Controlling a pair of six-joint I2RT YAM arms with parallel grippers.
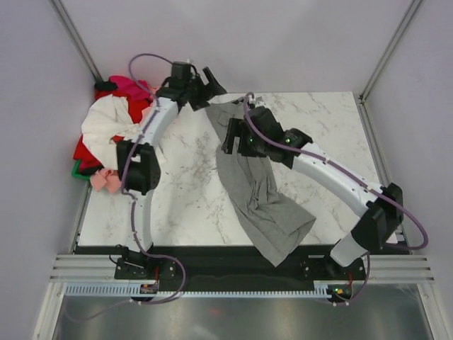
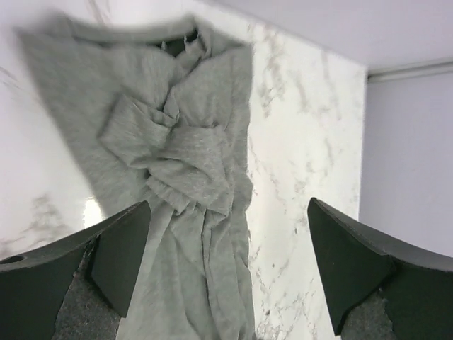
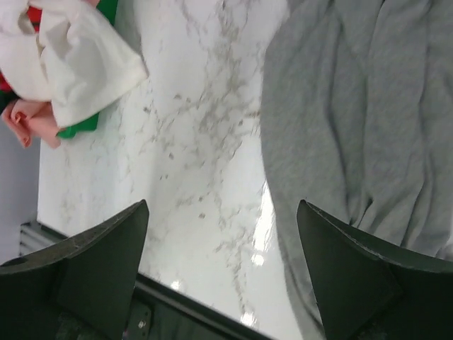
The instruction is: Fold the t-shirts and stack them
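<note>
Grey t-shirt (image 1: pixel 258 195) lies rumpled in a diagonal strip across the counter (image 1: pixel 177 205), collar end at the far side, hem end draped over the near edge. Left end effector (image 2: pixel 228 212) and right end effector (image 3: pixel 223 209) are both spread wide, pinching nothing.

Risks we see:
- The sleeve folds are bunched near the collar, so a pinch there could take several layers and the shirt won't flatten.
- A tug toward the near edge could drag it off.
- The left elbow sits just beside the pile of other shirts (image 1: pixel 106 138) and could snag it.
</note>
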